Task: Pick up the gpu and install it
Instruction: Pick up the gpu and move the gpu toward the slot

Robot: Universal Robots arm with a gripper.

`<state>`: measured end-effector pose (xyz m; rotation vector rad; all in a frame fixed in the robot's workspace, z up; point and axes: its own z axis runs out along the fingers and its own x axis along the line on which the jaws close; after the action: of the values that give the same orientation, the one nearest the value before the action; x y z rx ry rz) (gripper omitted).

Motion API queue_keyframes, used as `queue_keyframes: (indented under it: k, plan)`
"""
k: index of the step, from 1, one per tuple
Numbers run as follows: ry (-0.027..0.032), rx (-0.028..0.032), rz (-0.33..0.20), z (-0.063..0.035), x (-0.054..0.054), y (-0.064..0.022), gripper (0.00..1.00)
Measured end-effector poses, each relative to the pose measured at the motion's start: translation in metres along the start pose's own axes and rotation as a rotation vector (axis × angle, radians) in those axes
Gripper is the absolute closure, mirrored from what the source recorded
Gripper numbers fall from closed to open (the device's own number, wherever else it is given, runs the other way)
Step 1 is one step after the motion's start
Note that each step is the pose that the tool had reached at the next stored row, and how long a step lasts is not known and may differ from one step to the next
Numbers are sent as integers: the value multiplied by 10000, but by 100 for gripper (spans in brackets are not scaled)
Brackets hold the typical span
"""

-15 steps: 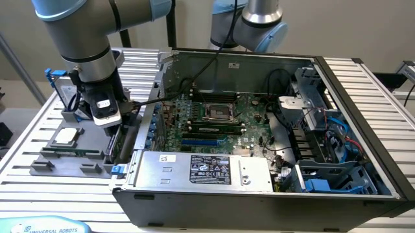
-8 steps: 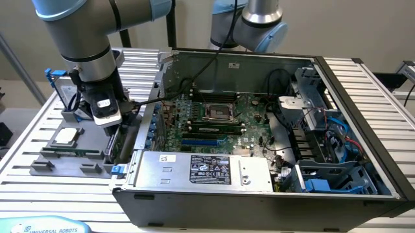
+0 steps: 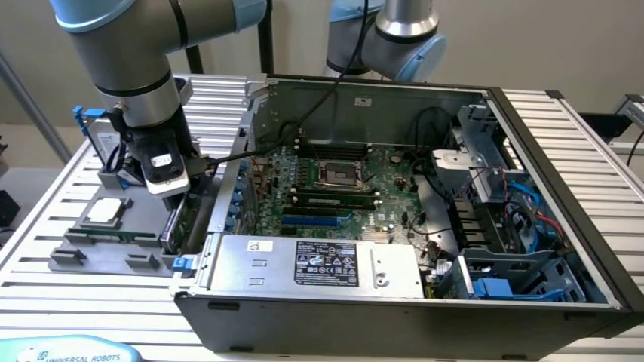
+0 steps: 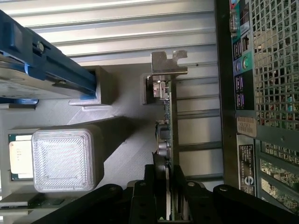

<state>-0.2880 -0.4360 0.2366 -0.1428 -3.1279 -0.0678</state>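
Pincer first, since it's right up against the wrist cam: the black fingers are drawn in to a narrow slot and look clamped on the top edge of the gpu, one on each face. The card stands on edge, so you only get a thin green strip running away to its silver bracket at the far end. It's a tight spot. On one side, near the card, there's a pale ribbed square block (can't tell what it is), with the CPU chip peeking out beside it. Past those sits the silver hard drive on its blue rails. On the card's other side, just beside it, is the PC case with its mesh grille and rear ports, and the desk slats run behind everything. From the exterior view, the gpu sits upright in the grey fixture, right against the outside wall of the open case, so it isn't on the motherboard. The power supply lies along the case's near side. The arm comes down almost vertically on the exterior view's left, with its wrist pointing straight down and the pincer on the card's top edge. A second arm stands at the back, behind the case.
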Motion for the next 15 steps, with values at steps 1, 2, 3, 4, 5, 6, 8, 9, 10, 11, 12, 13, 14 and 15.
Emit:
queue_keyframes:
  k: [1, 2, 3, 4, 5, 6, 8, 9, 10, 11, 12, 13, 14, 15]
  plan:
    - [0, 0, 0, 0, 0, 0, 73]
    - [0, 0, 0, 0, 0, 0, 73]
    - [0, -1, 0, 0, 0, 0, 73]
    - [0, 0, -10, 0, 0, 0, 73]
    - [1, 0, -47, 0, 0, 0, 73]
    - [5, 1, -131, 0, 1, 0, 73]
    - [15, 3, -377, 0, 7, -1, 73]
    - [19, 5, -499, 1, 12, -1, 73]
    - [24, 5, -582, 0, 13, -1, 73]
    - [25, 6, -600, 0, 14, -1, 73]
    - [25, 6, -600, 0, 14, -1, 73]
    - [25, 6, -601, 0, 14, -1, 73]
    - [25, 6, -601, 0, 14, -1, 73]
    - [26, 7, -601, 0, 14, -1, 73]
